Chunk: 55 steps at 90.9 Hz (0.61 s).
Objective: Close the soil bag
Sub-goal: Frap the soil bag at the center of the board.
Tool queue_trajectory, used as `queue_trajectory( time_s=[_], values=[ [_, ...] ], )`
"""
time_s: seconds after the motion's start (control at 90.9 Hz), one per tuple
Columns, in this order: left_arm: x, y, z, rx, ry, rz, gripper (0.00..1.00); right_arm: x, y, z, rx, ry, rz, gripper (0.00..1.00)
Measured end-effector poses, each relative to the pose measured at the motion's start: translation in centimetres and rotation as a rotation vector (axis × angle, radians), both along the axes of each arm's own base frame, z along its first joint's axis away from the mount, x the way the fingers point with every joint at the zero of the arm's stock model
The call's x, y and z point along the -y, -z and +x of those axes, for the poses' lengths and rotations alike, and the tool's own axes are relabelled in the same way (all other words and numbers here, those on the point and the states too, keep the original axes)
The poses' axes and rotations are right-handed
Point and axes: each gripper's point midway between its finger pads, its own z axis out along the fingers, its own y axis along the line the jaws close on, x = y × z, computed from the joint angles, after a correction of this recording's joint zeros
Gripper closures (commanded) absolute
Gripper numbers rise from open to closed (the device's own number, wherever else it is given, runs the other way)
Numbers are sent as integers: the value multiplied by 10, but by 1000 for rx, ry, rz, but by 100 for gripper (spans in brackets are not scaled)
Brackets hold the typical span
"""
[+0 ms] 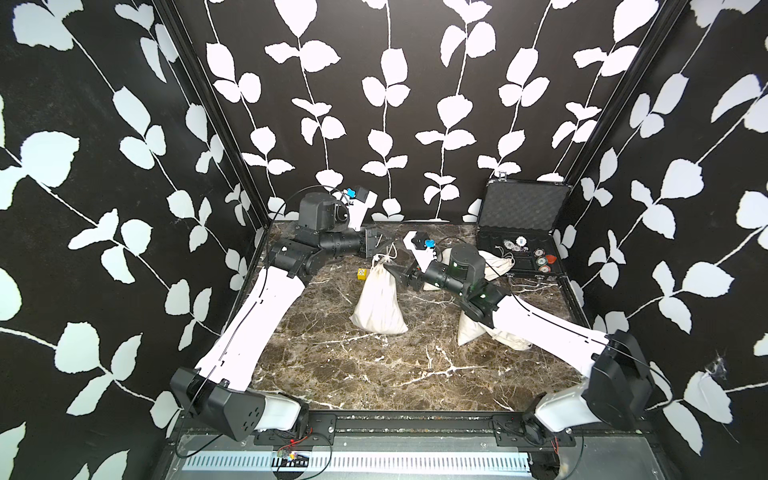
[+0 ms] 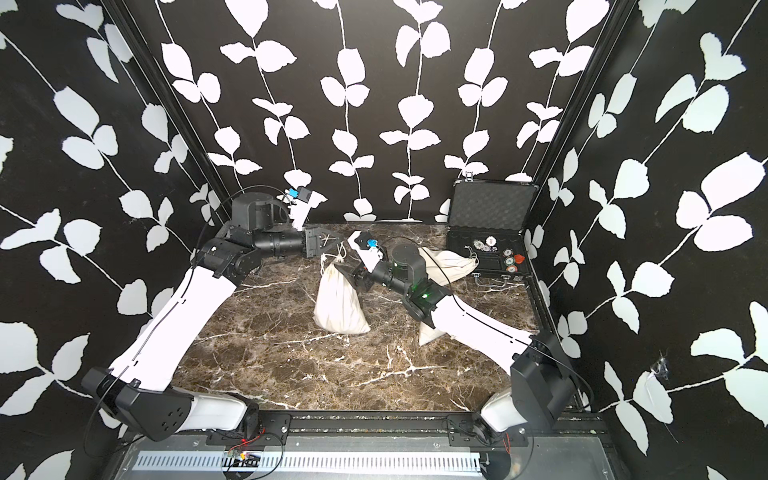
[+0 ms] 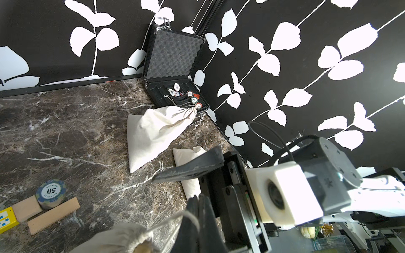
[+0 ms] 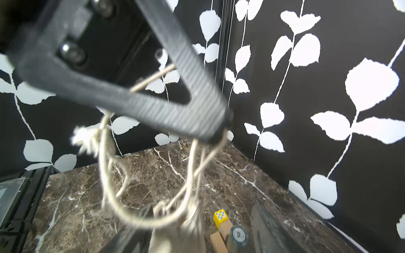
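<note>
On marble tabletop: soil bag | walls: black, white leaves

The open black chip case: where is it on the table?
In both top views the black case sits in the far right corner of the table against the back wall, a cloth bag just before it.
</note>
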Motion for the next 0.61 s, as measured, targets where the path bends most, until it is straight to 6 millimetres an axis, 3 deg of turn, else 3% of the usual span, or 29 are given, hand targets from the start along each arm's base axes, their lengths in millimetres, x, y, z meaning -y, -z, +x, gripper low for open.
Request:
queue_trajectory(
  time_s=[0.286, 0.418, 0.605],
  values=[
    [2, -4, -2, -2, 12, -17, 100, -5, -5, 4, -7, -3, 27, 41],
    [2, -4, -2, -1, 13, -18, 100, -14, -15, 15, 4, 4, 57, 52],
    [2, -3, -2, -6, 14, -20, 100, -15, -21, 30, 9, 61, 74, 78]
  ],
)
